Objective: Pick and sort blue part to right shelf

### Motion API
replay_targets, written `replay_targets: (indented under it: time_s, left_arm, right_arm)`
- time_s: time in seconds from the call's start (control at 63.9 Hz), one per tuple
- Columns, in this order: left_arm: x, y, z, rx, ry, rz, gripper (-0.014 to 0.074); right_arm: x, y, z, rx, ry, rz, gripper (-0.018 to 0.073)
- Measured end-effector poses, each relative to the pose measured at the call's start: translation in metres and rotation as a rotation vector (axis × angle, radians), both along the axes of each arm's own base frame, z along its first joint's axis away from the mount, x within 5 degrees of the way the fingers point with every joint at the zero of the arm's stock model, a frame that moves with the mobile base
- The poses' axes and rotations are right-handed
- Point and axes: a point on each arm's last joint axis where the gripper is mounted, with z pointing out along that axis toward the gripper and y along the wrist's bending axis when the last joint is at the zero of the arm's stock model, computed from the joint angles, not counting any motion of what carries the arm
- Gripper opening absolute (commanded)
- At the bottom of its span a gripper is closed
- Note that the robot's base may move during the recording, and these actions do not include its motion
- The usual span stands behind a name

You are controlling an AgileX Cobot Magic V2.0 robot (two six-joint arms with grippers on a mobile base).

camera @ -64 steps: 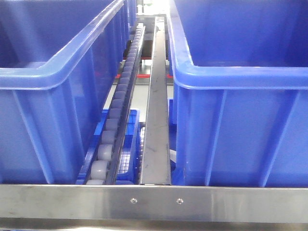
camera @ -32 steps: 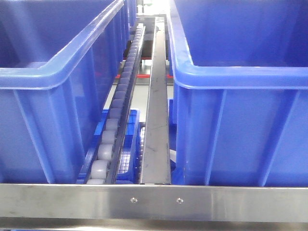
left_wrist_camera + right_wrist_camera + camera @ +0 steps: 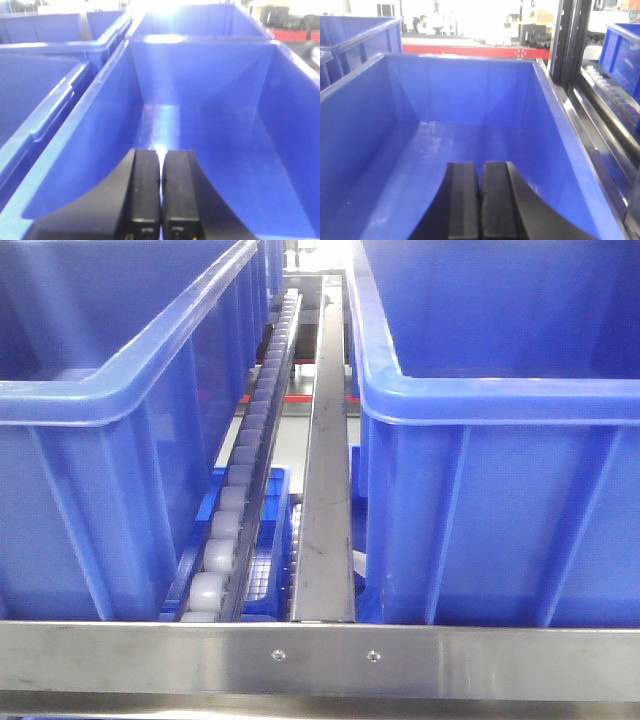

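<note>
Searching both wrist views: blue part not visible; left gripper (image 3: 161, 200) and right gripper (image 3: 480, 210) pressed together, holding nothing (bearing and nearer arm undeterminable).

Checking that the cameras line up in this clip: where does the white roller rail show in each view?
Front view: the roller rail runs from bottom centre-left up to the top, just left of the steel bar.
Left wrist view: not in it; only blue bins show.
Right wrist view: at the far right edge, beyond the steel bar.
Shared landmark: the steel bar, in the front and right wrist views.
</note>
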Motion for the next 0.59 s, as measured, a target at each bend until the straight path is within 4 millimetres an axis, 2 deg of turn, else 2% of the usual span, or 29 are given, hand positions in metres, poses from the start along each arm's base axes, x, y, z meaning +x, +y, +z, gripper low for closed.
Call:
replay_targets:
  time_s: [0.407,0.595]
  left_arm:
    - [-0.001,0.000,-0.001,0.000,0.002,-0.001,0.0124]
    - [-0.001,0.000,-0.001,0.001,0.003,-0.002,0.0124]
  right_arm:
    - [0.000,0.000,-0.002,0.000,0.000,0.000,0.0064]
    - [-0.006,0.000,-0.023,0.000,0.012,0.000,0.0064]
